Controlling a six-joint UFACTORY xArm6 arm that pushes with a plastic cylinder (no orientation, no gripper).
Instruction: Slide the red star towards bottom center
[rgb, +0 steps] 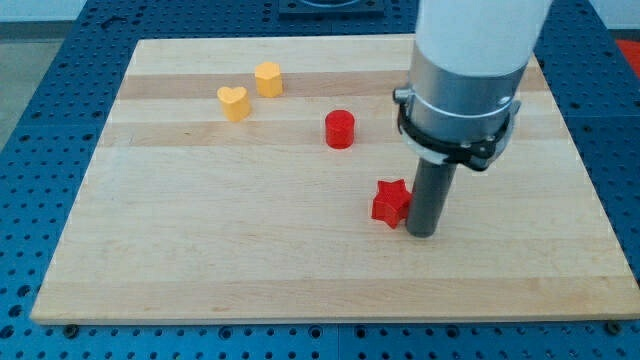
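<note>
The red star lies on the wooden board, right of the board's middle. My tip rests on the board right beside the star's right side, touching it or nearly so. The rod rises from there into the arm's grey and white body at the view's top right.
A red cylinder stands above and to the left of the star. A yellow heart and a yellow hexagon-like block sit close together at the upper left. A blue perforated table surrounds the board.
</note>
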